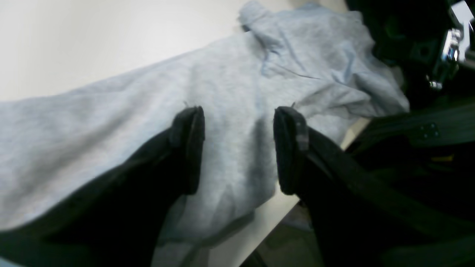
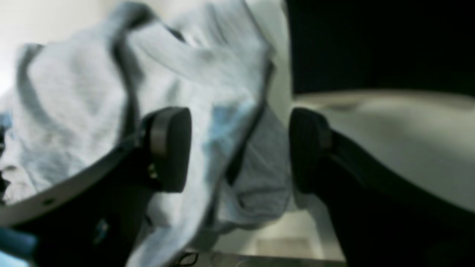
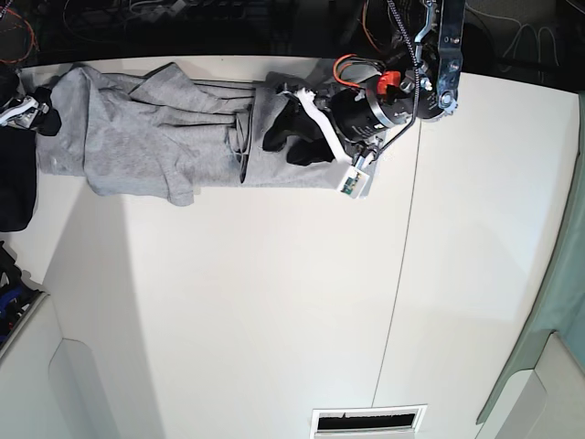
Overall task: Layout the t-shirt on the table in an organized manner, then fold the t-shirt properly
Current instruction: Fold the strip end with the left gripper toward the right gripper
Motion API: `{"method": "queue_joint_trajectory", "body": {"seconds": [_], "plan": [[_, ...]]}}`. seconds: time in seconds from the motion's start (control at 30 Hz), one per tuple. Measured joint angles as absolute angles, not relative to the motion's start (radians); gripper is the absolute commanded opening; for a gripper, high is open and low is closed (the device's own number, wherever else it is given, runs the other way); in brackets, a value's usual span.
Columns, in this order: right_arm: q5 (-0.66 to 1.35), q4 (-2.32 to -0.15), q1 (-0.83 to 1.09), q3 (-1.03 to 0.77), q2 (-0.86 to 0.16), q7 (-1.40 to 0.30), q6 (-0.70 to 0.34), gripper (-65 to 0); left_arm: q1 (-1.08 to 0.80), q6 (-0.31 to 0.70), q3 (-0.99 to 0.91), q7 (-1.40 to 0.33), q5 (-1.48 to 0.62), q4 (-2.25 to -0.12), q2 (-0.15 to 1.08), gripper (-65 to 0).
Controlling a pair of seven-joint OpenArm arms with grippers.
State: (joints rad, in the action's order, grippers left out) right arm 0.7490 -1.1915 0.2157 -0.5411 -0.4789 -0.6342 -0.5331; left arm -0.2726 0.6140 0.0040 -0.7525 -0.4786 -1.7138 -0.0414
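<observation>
The grey t-shirt (image 3: 137, 137) lies bunched and creased along the far edge of the white table (image 3: 274, 302), stretched sideways. My left gripper (image 3: 291, 142) hovers over its right end. In the left wrist view that gripper (image 1: 239, 148) is open above the flat cloth (image 1: 230, 81), with nothing between its fingers. My right gripper (image 3: 32, 112) is at the shirt's left end by the table's corner. In the right wrist view it (image 2: 239, 148) stands open, and a blurred, hanging fold of the shirt (image 2: 74, 92) runs down between the wide-apart pads.
Cables and electronics (image 3: 183, 18) crowd the strip behind the table. A dark seam (image 3: 402, 256) crosses the tabletop. There is a white slotted vent (image 3: 368, 421) at the near edge, a teal cloth (image 3: 567, 302) at the right edge and dark gear (image 3: 14, 192) at the left.
</observation>
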Motion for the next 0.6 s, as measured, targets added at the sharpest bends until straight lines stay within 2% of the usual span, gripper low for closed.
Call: {"method": "queue_joint_trajectory", "body": {"seconds": [0.23, 0.5, 0.53, 0.6], "plan": [[0.839, -1.122, 0.190, -0.521, -0.482, -0.628, -0.571, -24.3, -0.274, 0.614, -0.080, -0.752, -0.479, -1.714, -0.041, -32.6], [0.897, -1.126, 0.169, -0.345, -0.484, -0.609, -0.584, -25.0, -0.277, 0.614, -0.093, -0.752, -0.479, -1.714, -0.014, -32.6], [0.898, -1.127, 0.169, -0.330, -0.482, -0.608, -0.585, -27.2, -0.277, 0.614, -0.093, -0.752, -0.479, -1.714, -0.014, -32.6], [0.897, -1.130, 0.169, -0.314, -0.482, -0.610, -0.584, -37.3, -0.277, 0.614, -0.093, -0.752, -0.484, -1.714, -0.014, -32.6]]}}
